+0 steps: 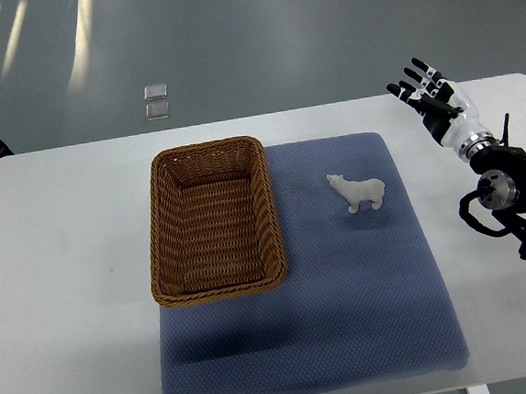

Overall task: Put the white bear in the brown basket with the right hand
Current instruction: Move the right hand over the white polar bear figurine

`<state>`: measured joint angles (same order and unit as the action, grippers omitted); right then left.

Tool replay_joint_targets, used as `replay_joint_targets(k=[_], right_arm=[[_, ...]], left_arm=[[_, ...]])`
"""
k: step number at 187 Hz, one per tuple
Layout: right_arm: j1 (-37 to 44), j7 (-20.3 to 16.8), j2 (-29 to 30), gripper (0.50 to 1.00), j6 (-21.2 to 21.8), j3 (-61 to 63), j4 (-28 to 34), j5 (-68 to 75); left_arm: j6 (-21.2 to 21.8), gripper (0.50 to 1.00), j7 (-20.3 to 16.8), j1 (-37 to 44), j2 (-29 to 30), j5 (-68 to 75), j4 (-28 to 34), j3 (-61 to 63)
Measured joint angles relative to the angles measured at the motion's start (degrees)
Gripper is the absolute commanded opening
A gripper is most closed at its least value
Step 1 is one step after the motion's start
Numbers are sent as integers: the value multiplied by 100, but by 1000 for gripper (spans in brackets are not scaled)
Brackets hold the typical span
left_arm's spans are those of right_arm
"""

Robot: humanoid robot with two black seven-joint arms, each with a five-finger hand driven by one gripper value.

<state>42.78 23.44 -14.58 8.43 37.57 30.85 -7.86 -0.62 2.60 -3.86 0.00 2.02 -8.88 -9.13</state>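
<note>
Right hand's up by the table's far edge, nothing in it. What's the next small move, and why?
Probably bring the open right hand left and toward the near edge, over the small white bear figurine. The bear stands untouched on the blue mat, outside the brown wicker basket.

White bear [357, 191] stands upright on blue mat [364, 299], just right of empty brown basket [213, 220]. Right hand [427, 92] over white table [67, 269], fingers spread, well apart from bear.
</note>
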Motion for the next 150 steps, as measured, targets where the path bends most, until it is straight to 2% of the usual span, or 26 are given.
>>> replay_joint_targets(k=[48, 104, 150], right_arm=[[57, -5, -27, 921, 73, -21, 32, -812], [153, 48, -241, 919, 717, -36, 74, -2160], [285, 250, -775, 921, 1323, -362, 408, -3689]], left_arm=[[0, 1000, 0, 0, 0, 0, 0, 0], [0, 1000, 0, -1, 0, 0, 0, 0], [0, 1000, 4, 0, 0, 0, 3, -8]])
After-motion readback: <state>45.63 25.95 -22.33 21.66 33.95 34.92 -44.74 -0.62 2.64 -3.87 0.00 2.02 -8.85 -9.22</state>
